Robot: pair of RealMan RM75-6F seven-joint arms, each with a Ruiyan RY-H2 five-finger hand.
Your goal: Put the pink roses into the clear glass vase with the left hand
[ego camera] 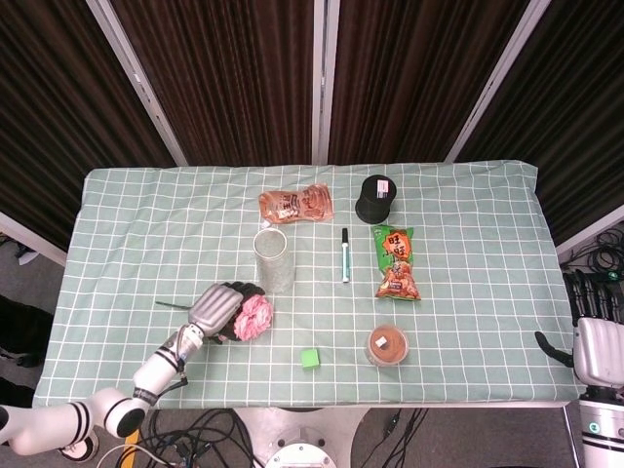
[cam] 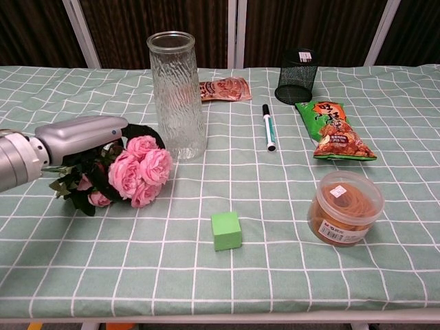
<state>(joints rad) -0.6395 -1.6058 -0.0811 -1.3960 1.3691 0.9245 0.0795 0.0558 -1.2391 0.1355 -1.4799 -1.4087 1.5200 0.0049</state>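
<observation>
Where the head view looked down on the surface (ego camera: 127, 224), the left hand (ego camera: 214, 308) lay over the pink roses (ego camera: 253, 316), fingers wrapped round the bunch, blooms toward the robot's right, stem trailing left; the clear glass vase (ego camera: 274, 259) stood upright just beyond. The right hand (ego camera: 597, 343) hung well apart at the far edge, fingers seemingly loose and holding nothing. In the chest view, left hand (cam: 86, 135) gripped the roses (cam: 141, 170) just left of the vase (cam: 177, 95); bunch lay roughly level, so I judged it needed tipping upright.
</observation>
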